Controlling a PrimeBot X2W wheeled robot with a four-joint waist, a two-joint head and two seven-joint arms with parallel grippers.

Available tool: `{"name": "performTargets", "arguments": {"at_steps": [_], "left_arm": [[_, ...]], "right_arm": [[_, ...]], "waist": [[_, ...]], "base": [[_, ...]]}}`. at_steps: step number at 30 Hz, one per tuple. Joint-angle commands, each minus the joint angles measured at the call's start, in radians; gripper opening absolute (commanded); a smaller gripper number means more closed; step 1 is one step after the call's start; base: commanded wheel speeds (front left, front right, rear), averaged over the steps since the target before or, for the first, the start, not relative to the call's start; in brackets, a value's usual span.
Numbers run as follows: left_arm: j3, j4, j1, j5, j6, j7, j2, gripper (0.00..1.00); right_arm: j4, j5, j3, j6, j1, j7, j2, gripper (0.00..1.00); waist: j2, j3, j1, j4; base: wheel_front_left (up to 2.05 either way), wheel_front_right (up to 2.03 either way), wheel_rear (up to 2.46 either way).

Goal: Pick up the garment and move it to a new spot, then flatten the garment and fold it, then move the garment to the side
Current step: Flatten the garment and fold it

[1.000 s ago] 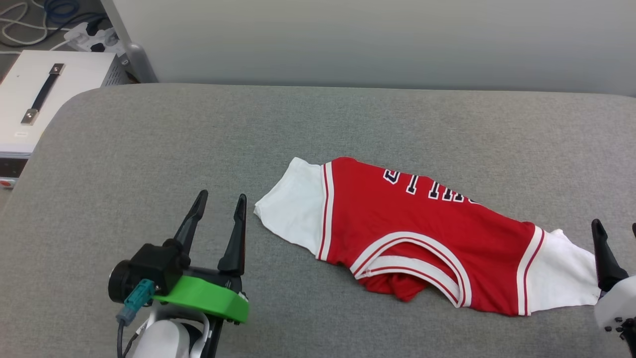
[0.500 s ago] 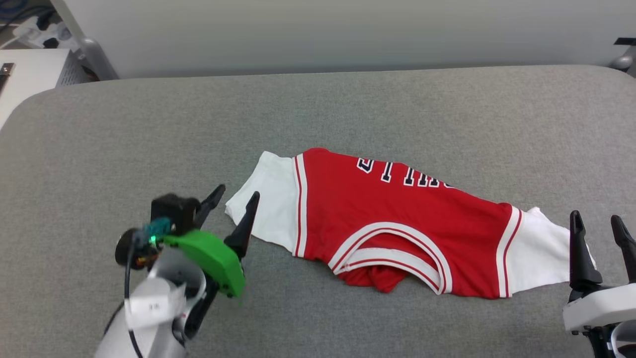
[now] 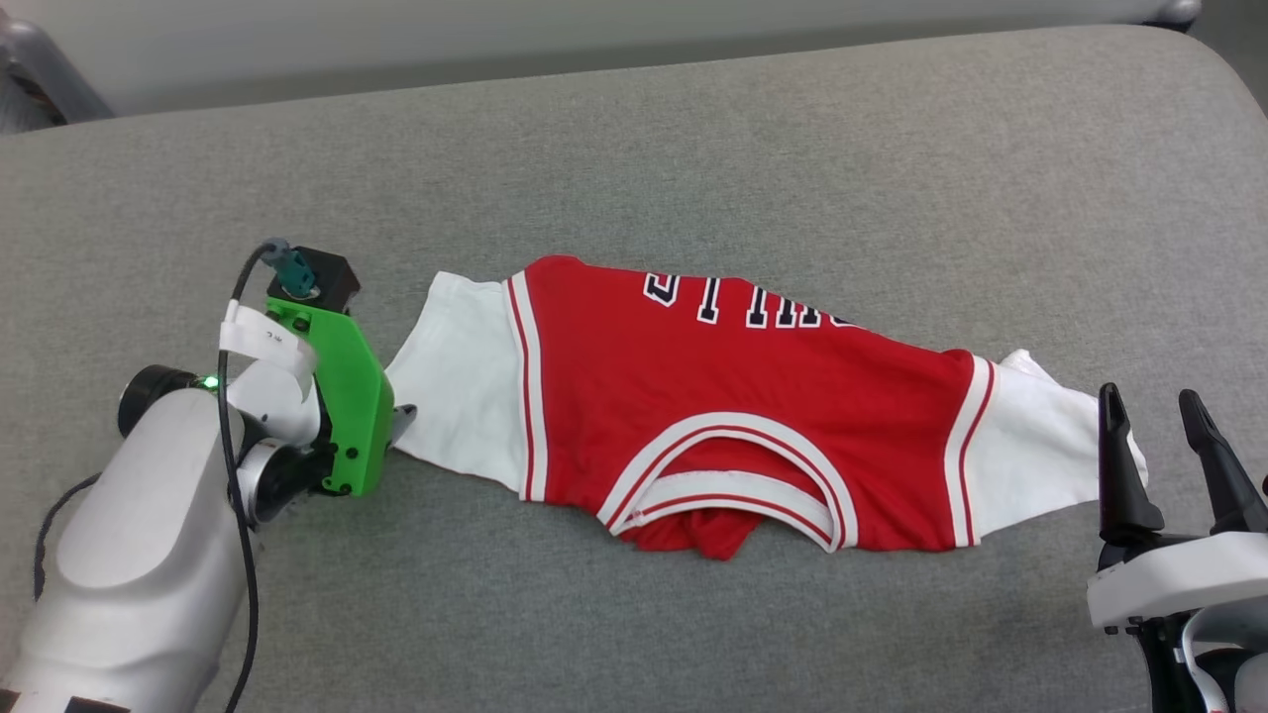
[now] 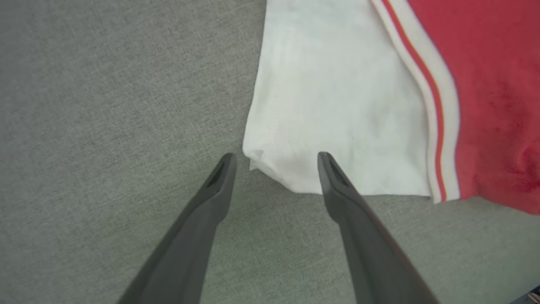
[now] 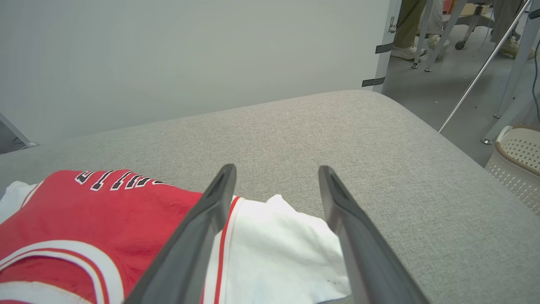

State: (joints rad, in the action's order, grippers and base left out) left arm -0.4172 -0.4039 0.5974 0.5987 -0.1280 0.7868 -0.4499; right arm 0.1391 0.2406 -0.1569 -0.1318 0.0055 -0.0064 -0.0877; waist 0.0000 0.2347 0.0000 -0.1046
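On the grey pad (image 3: 693,149), the garment (image 3: 733,396) lies rumpled and unheld, left gripper (image 4: 274,162) and right gripper (image 3: 1147,396) spread wide; all steps appear outstanding.

One garment (image 3: 733,396), four fingers (image 4: 202,219), one basket (image 5: 517,164)
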Motion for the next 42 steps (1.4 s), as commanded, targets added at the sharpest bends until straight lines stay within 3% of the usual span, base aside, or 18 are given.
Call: {"name": "performTargets", "arguments": {"at_steps": [1,9,10,11,12,20,24,37,42], "left_arm": [[-0.002,-0.017,0.025,0.002,-0.002,0.018,-0.015,1.00],[-0.041,-0.136,0.056,-0.021,0.001,0.037,-0.021,1.00],[-0.045,-0.149,0.051,-0.013,0.001,0.049,-0.017,0.76],[-0.048,-0.159,0.047,-0.007,0.001,0.059,-0.014,0.33],[-0.049,-0.168,0.041,0.001,0.001,0.068,-0.011,0.00],[0.010,-0.125,-0.015,0.048,0.035,-0.029,-0.017,0.00],[0.061,-0.056,-0.070,0.086,0.052,-0.070,-0.045,0.00],[0.132,0.424,-0.346,0.212,0.156,-0.008,-0.073,0.00],[0.123,0.554,-0.400,0.210,0.190,0.002,-0.070,0.00]], "right_arm": [[-0.007,-0.001,0.005,0.001,-0.022,-0.012,0.006,1.00],[-0.040,0.003,0.012,0.001,-0.044,-0.037,0.009,1.00],[-0.043,0.002,0.013,0.001,-0.044,-0.037,0.008,1.00],[-0.045,0.002,0.013,0.001,-0.044,-0.037,0.007,1.00],[-0.047,0.001,0.014,0.001,-0.044,-0.037,0.006,1.00],[-0.063,-0.004,0.013,0.001,-0.037,0.001,-0.027,1.00],[-0.078,-0.001,0.020,0.001,-0.018,0.088,-0.069,1.00],[-0.093,0.054,-0.012,0.001,-0.013,0.665,-0.225,1.00],[-0.091,0.066,-0.003,0.001,-0.089,0.811,-0.288,1.00]], "waist": [[0.0000,0.026,0.0000,-0.028],[0.0000,0.061,0.0000,-0.054],[0.0000,0.063,0.0000,-0.054],[0.0000,0.063,0.0000,-0.053],[0.0000,0.063,0.0000,-0.053],[0.0000,0.031,0.0000,-0.018],[0.0000,0.000,0.0000,0.012],[0.0000,-0.033,0.0000,0.102],[0.0000,0.002,0.0000,0.128]], "base": [[0.00,0.00,0.00],[0.00,0.00,0.00],[0.00,0.00,0.00],[0.00,0.00,0.00],[0.00,0.00,0.00],[0.00,0.00,0.00],[0.00,0.00,0.00],[0.00,0.00,0.00],[0.00,0.00,0.00]]}}
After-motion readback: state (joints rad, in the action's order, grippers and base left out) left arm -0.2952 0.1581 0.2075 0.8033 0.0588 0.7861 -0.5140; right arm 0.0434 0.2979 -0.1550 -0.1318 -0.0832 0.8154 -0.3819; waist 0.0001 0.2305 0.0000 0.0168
